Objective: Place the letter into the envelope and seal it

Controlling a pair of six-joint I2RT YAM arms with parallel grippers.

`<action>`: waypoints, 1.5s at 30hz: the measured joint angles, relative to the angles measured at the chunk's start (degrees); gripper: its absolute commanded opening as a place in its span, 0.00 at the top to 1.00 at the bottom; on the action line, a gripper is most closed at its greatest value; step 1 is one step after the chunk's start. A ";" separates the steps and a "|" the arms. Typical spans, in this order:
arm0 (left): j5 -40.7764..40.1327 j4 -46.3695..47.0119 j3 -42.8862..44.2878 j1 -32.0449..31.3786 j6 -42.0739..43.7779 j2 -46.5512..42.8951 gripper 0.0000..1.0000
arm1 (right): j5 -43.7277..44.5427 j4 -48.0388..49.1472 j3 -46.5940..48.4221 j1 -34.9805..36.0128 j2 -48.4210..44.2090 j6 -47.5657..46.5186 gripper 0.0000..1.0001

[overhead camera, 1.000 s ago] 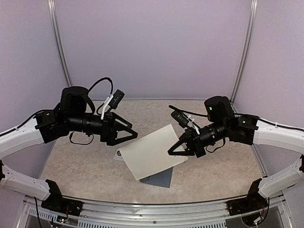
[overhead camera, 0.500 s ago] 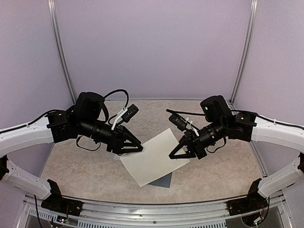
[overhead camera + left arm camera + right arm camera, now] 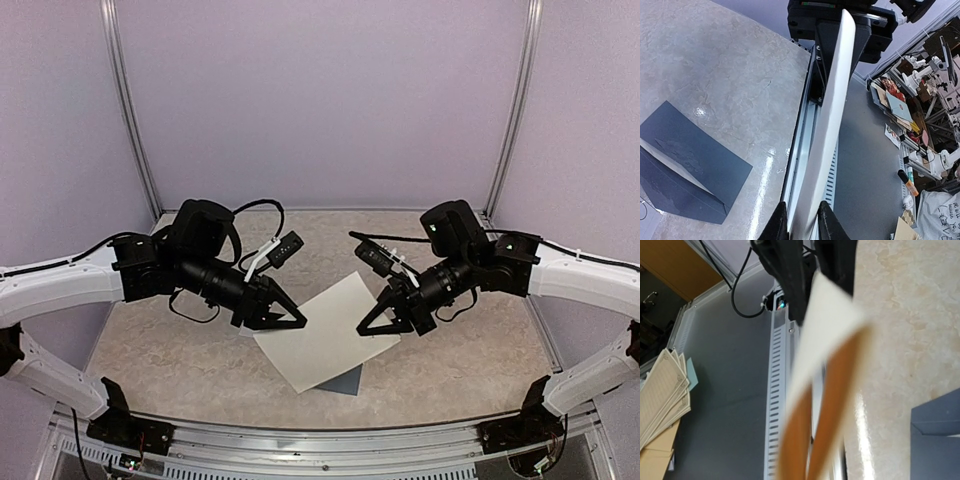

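The letter [image 3: 325,335], a cream-white sheet, hangs tilted above the table between both arms. My left gripper [image 3: 300,322] has its fingers drawn in close on either side of the sheet's left edge [image 3: 832,125]; the left wrist view shows that edge running up from between the fingertips [image 3: 802,220]. My right gripper [image 3: 362,328] is shut on the right edge, where the black fingers [image 3: 795,440] clamp the letter [image 3: 825,325]. The dark blue-grey envelope [image 3: 342,381] lies flat on the table under the sheet, mostly hidden in the top view, with its flap showing [image 3: 690,160] and a corner in view [image 3: 937,440].
The metal rail [image 3: 320,440] runs along the table's near edge, just below the envelope. Purple walls with upright posts [image 3: 130,100] close in the back and sides. Marbled tabletop [image 3: 170,350] lies bare left of the sheet.
My left arm has swung right to the letter's left edge and its fingers have closed from wide open onto it. The right gripper keeps its hold; the sheet barely shifted.
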 measured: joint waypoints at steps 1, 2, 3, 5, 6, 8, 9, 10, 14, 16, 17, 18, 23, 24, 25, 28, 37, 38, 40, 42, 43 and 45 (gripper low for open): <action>0.20 0.02 0.00 0.00 -0.02 0.09 0.80 | 0.00 -0.17 0.00 0.00 0.09 -0.11 1.00; 0.42 0.07 0.00 0.00 -0.07 0.17 0.80 | 0.02 -0.33 0.00 0.00 0.15 -0.15 1.00; 0.61 0.15 0.00 -0.02 -0.09 0.37 0.80 | 0.02 -0.61 0.02 0.00 0.26 -0.22 1.00; 0.90 0.44 0.00 -0.04 -0.22 0.74 0.82 | 0.02 -1.14 0.02 0.00 0.46 -0.37 1.00; 1.03 0.61 0.00 -0.07 -0.28 0.92 0.86 | 0.02 -1.31 0.02 0.00 0.55 -0.39 1.00; 1.25 0.90 0.00 -0.11 -0.50 1.11 0.94 | 0.02 -1.62 0.02 0.00 0.66 -0.55 1.00; 1.40 1.05 0.00 -0.15 -0.76 1.20 1.00 | 0.02 -1.70 0.02 0.00 0.68 -0.61 1.00; 1.53 1.11 0.00 -0.17 -0.81 1.22 1.00 | 0.02 -1.79 0.02 0.00 0.68 -0.70 1.00; 1.88 1.46 0.00 -0.22 -1.05 1.27 1.00 | 0.46 -1.99 0.13 0.00 0.76 -0.92 0.76; 1.86 1.75 -0.02 -0.22 -1.18 1.27 1.00 | 1.05 -1.97 0.28 0.00 0.76 -0.20 0.56; 1.86 2.14 -0.02 -0.22 -1.33 1.27 1.00 | 1.55 -1.49 0.35 0.00 0.76 -0.42 0.49; 1.84 2.51 -0.07 -0.22 -1.44 1.27 1.00 | 2.10 -1.01 0.35 0.00 0.74 0.24 0.46; 1.16 4.50 -0.85 -0.22 -2.49 1.20 1.00 | 5.97 5.44 -0.66 0.00 -1.36 3.67 0.48; 0.92 4.68 -0.98 -0.22 -2.64 1.18 1.00 | 6.73 7.02 -0.98 0.00 -2.16 4.39 0.53; 0.72 4.72 -1.05 -0.22 -2.71 1.18 1.00 | 7.67 8.66 -1.33 0.00 -2.97 5.11 0.57; -0.44 4.92 -1.07 -0.22 -3.21 1.18 1.00 | 9.31 12.76 -2.10 0.00 -4.74 6.67 0.67; -6.75 6.16 -1.53 -0.22 -6.29 1.18 1.00 | 9.53 17.49 -2.29 4.04 -3.58 8.37 0.45; -7.26 6.58 -1.88 -0.20 -6.69 1.18 1.00 | 9.33 18.03 -2.29 4.81 -3.17 8.52 0.42; -7.93 7.17 -2.54 0.02 -7.43 1.18 1.00 | 8.94 19.04 -2.34 5.95 -2.32 9.03 0.39; -8.28 7.45 -2.99 0.31 -8.09 1.18 1.00 | 8.63 20.15 -2.34 7.21 -1.09 9.64 0.35; -8.33 7.52 -3.13 0.59 -8.35 1.18 1.00 | 8.50 21.03 -2.36 8.07 -0.15 9.84 0.34; -8.31 8.02 -3.34 1.25 -9.20 1.18 1.00 | 8.13 23.02 -2.56 9.46 1.90 10.60 0.29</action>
